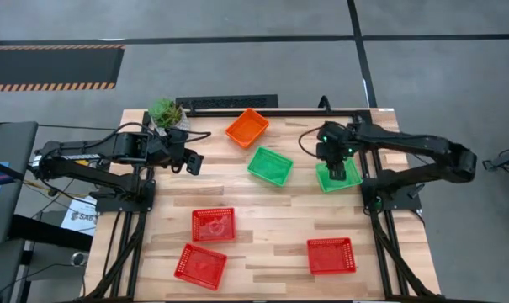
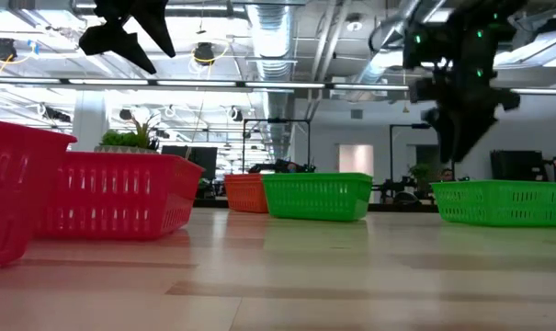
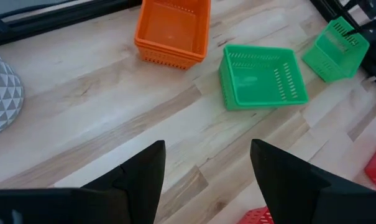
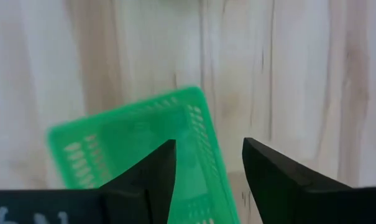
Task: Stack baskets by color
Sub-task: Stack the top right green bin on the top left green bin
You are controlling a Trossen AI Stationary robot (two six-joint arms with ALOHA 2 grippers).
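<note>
Six baskets rest on their bottoms on the wooden table (image 1: 271, 210). An orange one (image 1: 247, 127) sits at the far middle. One green basket (image 1: 270, 166) lies near it and another (image 1: 338, 178) at the right. Three red ones (image 1: 214, 224) (image 1: 200, 265) (image 1: 331, 255) lie nearer the front. My right gripper (image 1: 339, 168) hangs open, pointing down, just above the right green basket (image 4: 132, 149), whose rim runs below the gap between the fingers. In the low view it (image 2: 454, 138) stands clear of that basket (image 2: 503, 202). My left gripper (image 1: 192, 162) hovers open at the far left, holding nothing.
A green plant in a white patterned pot (image 1: 166, 112) stands at the table's far left corner, close behind my left arm. A dark rail (image 1: 229, 102) runs along the far edge. Bare wood lies between the green baskets and the red ones.
</note>
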